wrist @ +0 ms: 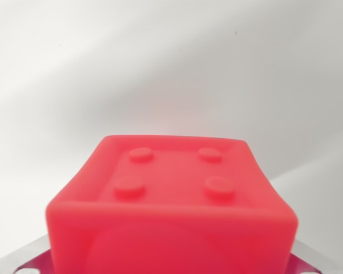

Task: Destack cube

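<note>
A red cube (171, 194) fills the lower half of the wrist view, very close to the camera. One face with four round studs points up and away from me. The near face shows a shallow round recess. My gripper (171, 260) sits at the bottom edge. Only silver finger parts show, one at the wrist view's left (28, 257) and one at its right (306, 257), pressed against the cube's two sides. The cube hides the fingertips. No second cube is in sight. The surface behind looks far off and blurred, so the cube appears lifted.
A plain white surface (160, 68) with soft grey shadows lies behind the cube. A darker shadow band crosses the wrist view's right side (326, 188).
</note>
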